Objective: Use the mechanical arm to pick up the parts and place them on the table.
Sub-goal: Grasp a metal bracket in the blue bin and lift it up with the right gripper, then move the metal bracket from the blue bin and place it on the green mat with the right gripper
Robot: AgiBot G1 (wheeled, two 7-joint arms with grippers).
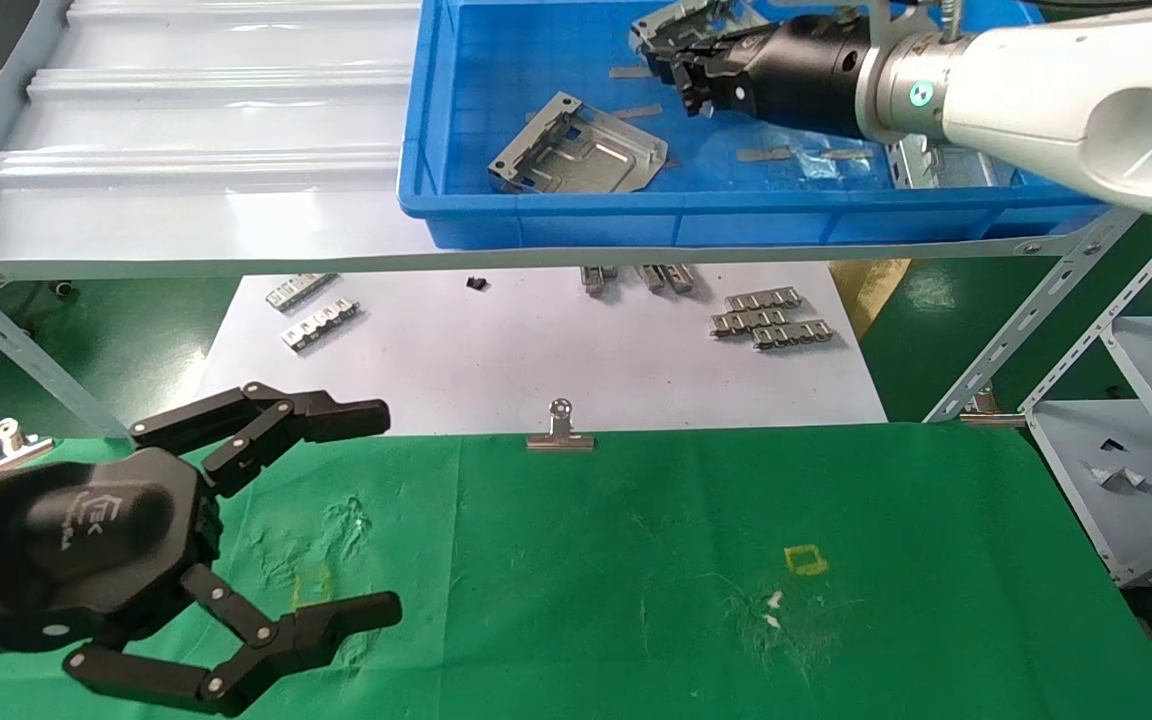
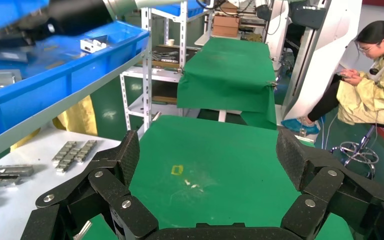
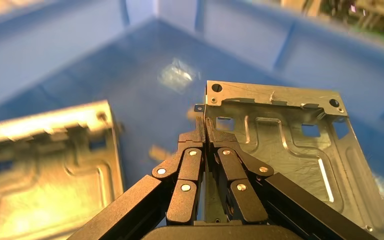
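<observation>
Stamped sheet metal, thin and stiff: that is what I have in the right gripper [image 1: 681, 60] at the upper right of the head frame, deep in the blue bin [image 1: 416, 150]. My right wrist camera shows the jaws pressed together on the folded rim of one part [image 3: 280, 135], pinching its edge near a corner hole, with the plate standing out beyond the fingertips. A second part [image 1: 576, 150] lies flat on the bin floor at upper centre, and what I take to be a third shows behind the arm at the right, though it is mostly hidden.

I judge these brackets light and rigid but slick, with sharp rims. An edge pinch like mine can let the plate pivot or slide if I swing fast, so I would carry it slowly. For the one lying flat, a raised folded rim is the only real purchase.

Left gripper [image 1: 236, 550] hangs parked at the lower left over the table [image 1: 736, 620], jaws spread wide, nothing between them. No part is on the green cloth yet; the marked yellow square [image 1: 804, 560] is bare.
</observation>
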